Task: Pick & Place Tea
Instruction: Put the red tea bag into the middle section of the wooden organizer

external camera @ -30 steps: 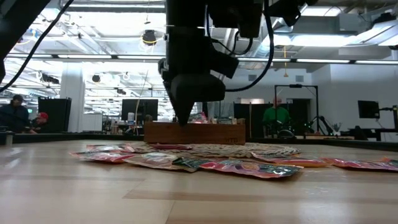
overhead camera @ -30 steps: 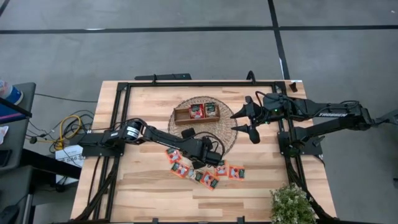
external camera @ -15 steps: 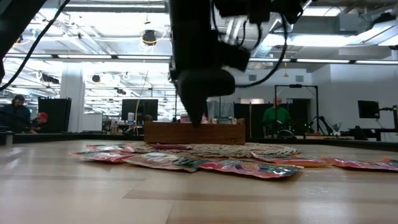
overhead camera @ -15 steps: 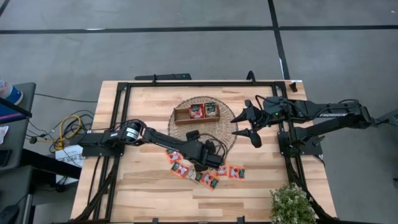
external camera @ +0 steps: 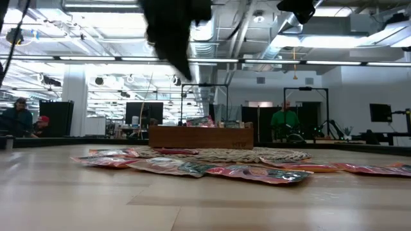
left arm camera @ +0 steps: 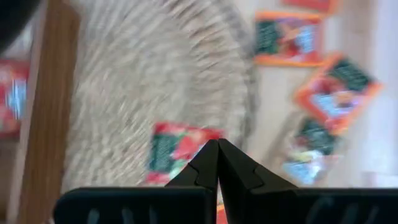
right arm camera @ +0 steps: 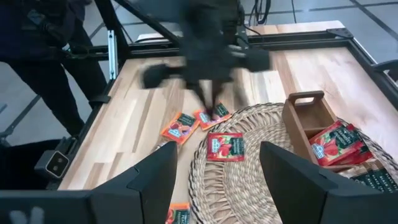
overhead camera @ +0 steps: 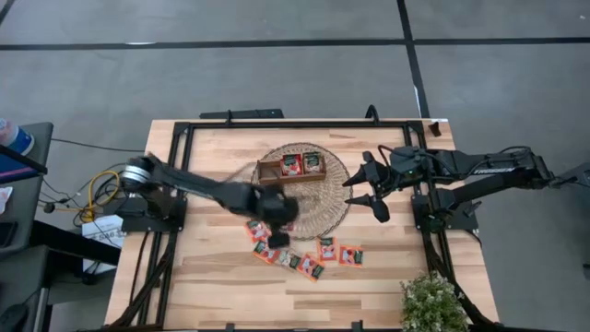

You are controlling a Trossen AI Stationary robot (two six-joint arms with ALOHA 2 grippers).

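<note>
1. on the round woven mat [right arm camera: 261, 180] one tea sachet [right arm camera: 225, 146] lies loose; others sit in the wooden tray [overhead camera: 290, 169] or are scattered on the table [overhead camera: 212, 277].
2. left gripper [left arm camera: 217, 163] is pinched shut over that sachet, holding nothing i can see.
3. right gripper [overhead camera: 366, 184] waits part open, empty, beside the mat.
4. risk: closed tips just shove the sachet around.

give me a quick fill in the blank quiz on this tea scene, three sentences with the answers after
1. The wooden tray sits on a round woven ____.
2. The left hand has its fingers ____.
3. The right hand, beside the mat's edge, holds ____.
4. One tea sachet lies alone on the mat, ____ the tray.

Missing words: mat; shut; nothing; outside
</note>
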